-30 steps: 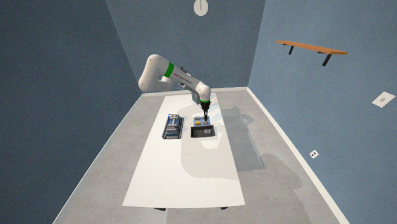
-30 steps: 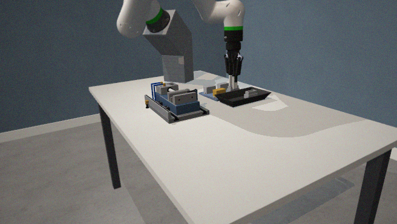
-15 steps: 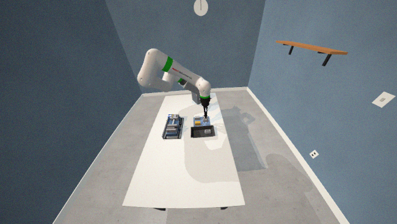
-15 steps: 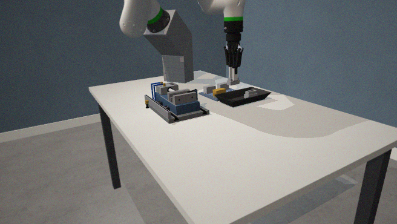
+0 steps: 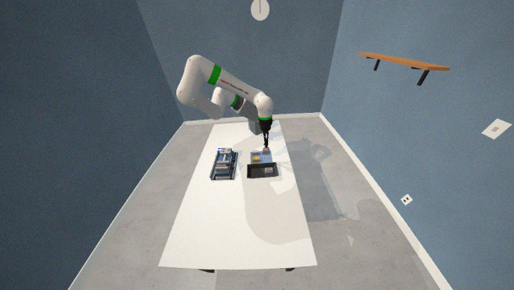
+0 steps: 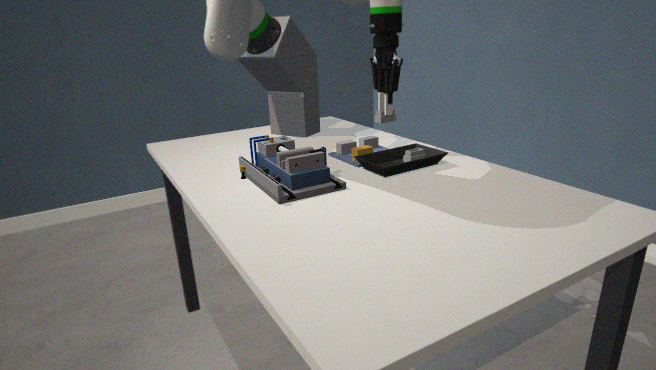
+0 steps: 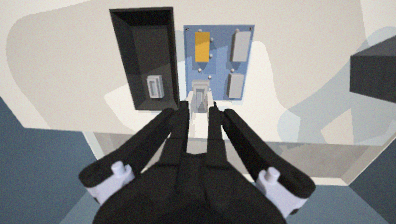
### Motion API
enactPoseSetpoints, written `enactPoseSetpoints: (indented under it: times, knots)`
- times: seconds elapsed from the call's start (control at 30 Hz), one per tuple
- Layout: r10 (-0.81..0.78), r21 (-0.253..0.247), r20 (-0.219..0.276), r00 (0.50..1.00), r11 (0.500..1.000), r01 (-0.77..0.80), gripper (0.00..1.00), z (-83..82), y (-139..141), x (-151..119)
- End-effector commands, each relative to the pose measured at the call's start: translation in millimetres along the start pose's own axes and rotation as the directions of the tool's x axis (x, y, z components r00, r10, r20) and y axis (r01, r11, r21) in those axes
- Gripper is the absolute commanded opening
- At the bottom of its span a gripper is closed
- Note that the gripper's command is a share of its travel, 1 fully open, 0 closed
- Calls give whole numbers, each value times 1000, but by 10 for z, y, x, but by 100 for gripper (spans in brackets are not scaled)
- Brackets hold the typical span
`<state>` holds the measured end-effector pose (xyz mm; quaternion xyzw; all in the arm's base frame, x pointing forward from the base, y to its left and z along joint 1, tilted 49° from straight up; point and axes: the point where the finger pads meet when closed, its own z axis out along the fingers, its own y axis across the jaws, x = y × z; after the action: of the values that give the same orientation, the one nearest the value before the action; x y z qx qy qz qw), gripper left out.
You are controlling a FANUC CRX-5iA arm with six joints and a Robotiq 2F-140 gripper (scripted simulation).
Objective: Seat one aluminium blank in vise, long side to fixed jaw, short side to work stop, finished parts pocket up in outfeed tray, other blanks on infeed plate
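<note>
The gripper (image 6: 385,107) hangs above the blue plate (image 7: 220,92), clamped on a grey block (image 6: 385,116) held clear of the table (image 6: 400,240). On the plate lie one yellow block (image 7: 202,46) and two grey blocks (image 7: 240,46) (flat, apart). A finished part (image 7: 154,87) lies in the black tray (image 7: 125,45). The vise (image 6: 295,167) stands open, well apart.

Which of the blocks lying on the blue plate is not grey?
The brass blank. It is orange-yellow, while the two other blanks on the infeed plate, one beside it and one nearer the end effector, are grey.
</note>
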<state>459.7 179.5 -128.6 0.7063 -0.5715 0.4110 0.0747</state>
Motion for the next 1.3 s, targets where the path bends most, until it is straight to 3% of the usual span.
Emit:
enactPoseSetpoints:
  times: [0.0,0.43,0.87,1.27]
  knots:
    - [0,0,0,1000,1000,0,0,-67,-1,-1]
    - [0,-1,1,1000,1000,0,0,-125,-49,20]
    - [0,-1,2,1000,1000,0,0,-124,-1225,882]
    - [0,0,0,1000,1000,0,0,-122,-1305,970]
